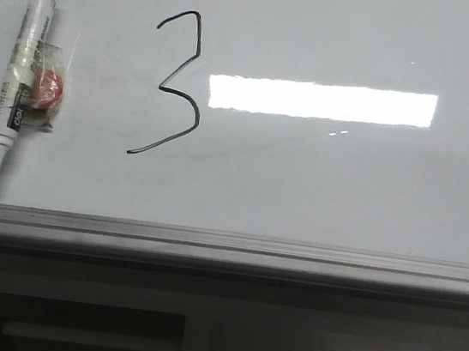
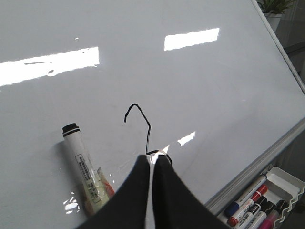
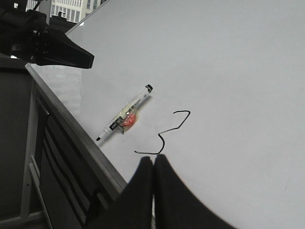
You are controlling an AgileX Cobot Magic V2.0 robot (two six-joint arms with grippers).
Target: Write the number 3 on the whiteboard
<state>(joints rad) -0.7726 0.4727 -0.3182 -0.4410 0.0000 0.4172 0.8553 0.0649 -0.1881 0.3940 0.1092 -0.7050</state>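
Observation:
A black angular number 3 (image 1: 175, 85) is drawn on the whiteboard (image 1: 329, 179), left of a bright rectangular light reflection. A white marker pen (image 1: 22, 70), uncapped and with a red blob taped to it, lies on the board left of the digit. No gripper shows in the front view. In the left wrist view my left gripper (image 2: 153, 158) is shut and empty, off the board, and covers the lower part of the 3 (image 2: 141, 125); the marker (image 2: 81, 167) lies beside it. My right gripper (image 3: 153, 158) is shut and empty, with the 3 (image 3: 167, 133) and the marker (image 3: 125, 114) beyond it.
A grey metal edge rail (image 1: 225, 248) runs along the board's near edge. A white tray (image 2: 281, 183) with several spare markers hangs below the rail. The left arm (image 3: 52, 45) shows dark above the board's edge in the right wrist view.

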